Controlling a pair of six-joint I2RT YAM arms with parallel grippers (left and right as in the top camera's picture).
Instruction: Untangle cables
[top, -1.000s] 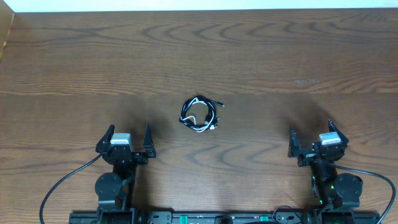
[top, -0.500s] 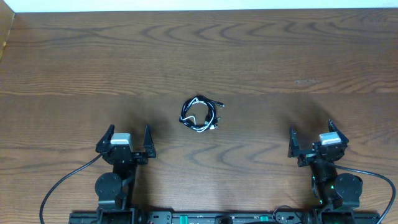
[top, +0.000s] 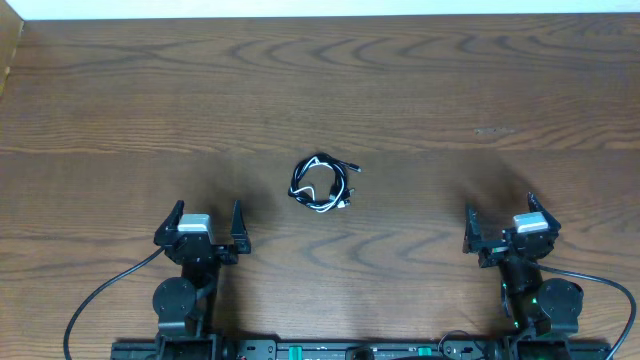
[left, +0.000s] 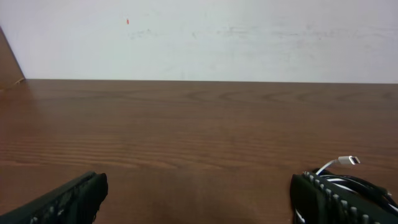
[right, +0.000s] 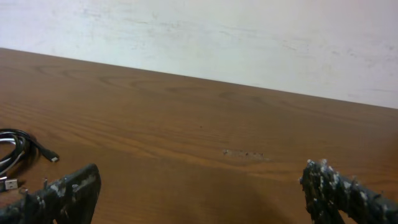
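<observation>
Cables (top: 322, 183) lie in one small coil, black and white loops interlaced, mid-surface (top: 450, 90), ahead of both arms and touched by neither. Left hand (top: 208, 212) and right hand (top: 499, 208) are both spread wide and empty. Best approach, I judge: each hand comes in from its own side, pinches one colour at an outer loop or plug end, and draws apart slowly.

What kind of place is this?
Probably a robot lab bench: a left arm and right arm fixed at a wooden table, a plain white wall behind, and only tangled cables laid out.
</observation>
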